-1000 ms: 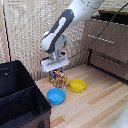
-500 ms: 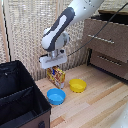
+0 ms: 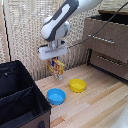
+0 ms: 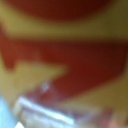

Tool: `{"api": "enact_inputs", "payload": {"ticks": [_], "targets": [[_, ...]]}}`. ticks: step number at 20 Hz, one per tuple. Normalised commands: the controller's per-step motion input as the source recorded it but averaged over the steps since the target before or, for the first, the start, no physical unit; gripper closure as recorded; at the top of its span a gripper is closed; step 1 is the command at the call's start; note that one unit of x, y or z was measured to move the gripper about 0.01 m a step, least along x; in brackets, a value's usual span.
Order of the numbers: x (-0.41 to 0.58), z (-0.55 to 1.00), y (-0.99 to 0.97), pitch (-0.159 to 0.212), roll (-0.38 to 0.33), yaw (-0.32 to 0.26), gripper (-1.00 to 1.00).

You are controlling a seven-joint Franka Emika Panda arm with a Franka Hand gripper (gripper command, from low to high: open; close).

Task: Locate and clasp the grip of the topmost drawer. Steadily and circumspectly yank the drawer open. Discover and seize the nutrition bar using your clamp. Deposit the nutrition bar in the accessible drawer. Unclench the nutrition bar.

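Near the back edge of the desk [image 3: 100, 107], the gripper [image 3: 56, 68] hung in the air pinching the bar [image 3: 57, 66], which dangled clear of the surface, above and a bit behind the two bowls. The wrist view was just a blurry wall of red and yellow wrapper, so the bar sat right up against the camera and you couldn't judge how deep the grip was.

Biggest risk, I'd say: the bar hung from one end, so a fast swing toward the dresser [image 3: 111, 44] could twist it loose or let it slide out. The dresser stood at the desk's far right corner in the exterior view, well apart, and whether the top drawer [image 3: 107, 36] was open wide enough wasn't clear to me. If not, the bar could catch on the front.

Count: one bar, one blue bowl [image 3: 56, 96], one yellow bowl [image 3: 77, 85], one black case [image 3: 20, 102], one dresser with two drawer handles showing.
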Motion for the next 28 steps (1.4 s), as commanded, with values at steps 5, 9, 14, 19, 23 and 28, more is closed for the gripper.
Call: {"api": "enact_inputs", "payload": {"ticks": [5,9,14,19,23,28], "targets": [[0.211,1.0,0.0,0.083,-0.001,-0.163,1.0],[0.205,1.0,0.0,0.062,-0.001,-0.204,1.0],[0.278,1.0,0.08,0.049,-0.012,-0.141,1.0],[0.315,1.0,0.07,0.049,-0.016,-0.14,1.0],[0.258,1.0,0.01,0.073,-0.005,-0.171,1.0],[0.221,0.96,0.0,0.095,0.0,-0.184,1.0]]}}
